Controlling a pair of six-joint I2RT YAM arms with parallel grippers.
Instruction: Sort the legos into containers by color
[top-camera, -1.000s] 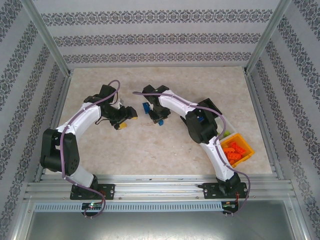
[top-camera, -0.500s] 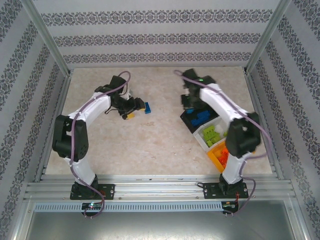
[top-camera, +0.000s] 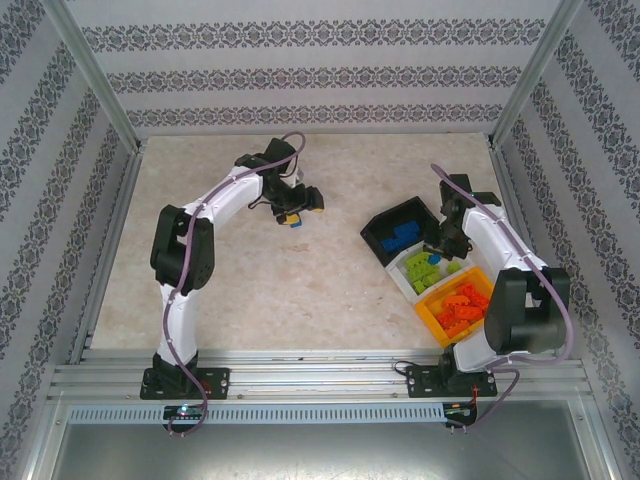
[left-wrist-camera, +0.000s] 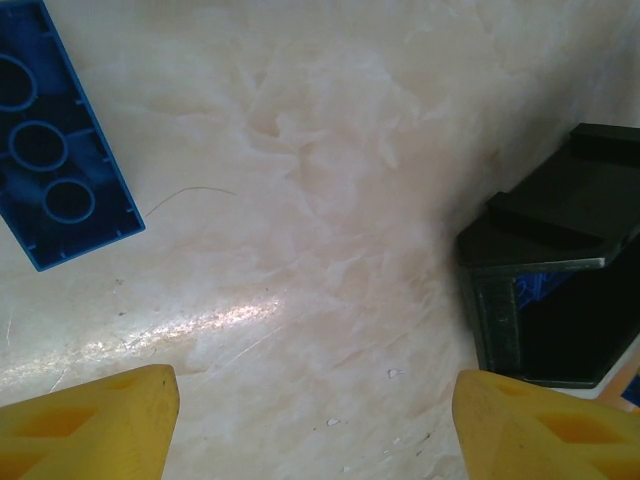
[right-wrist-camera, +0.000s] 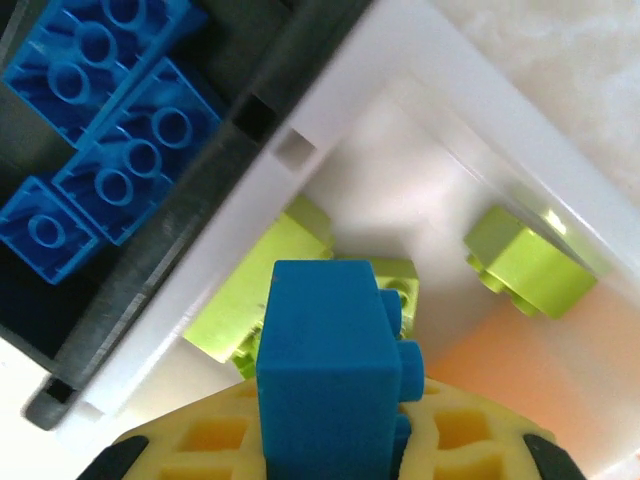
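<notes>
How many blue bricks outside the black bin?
2: loose brick on table near left gripper; held brick in right gripper, over white bin. More may be hidden.

A robot test cell, lab-like: left arm (top-camera: 212, 205) and right arm (top-camera: 500, 242) bolted to aluminium rails (top-camera: 320, 378) at the edge of a marble-look table (top-camera: 300, 290), boxed in by wallpaper-patterned walls (top-camera: 320, 75) on metal posts (top-camera: 95, 75).
</notes>
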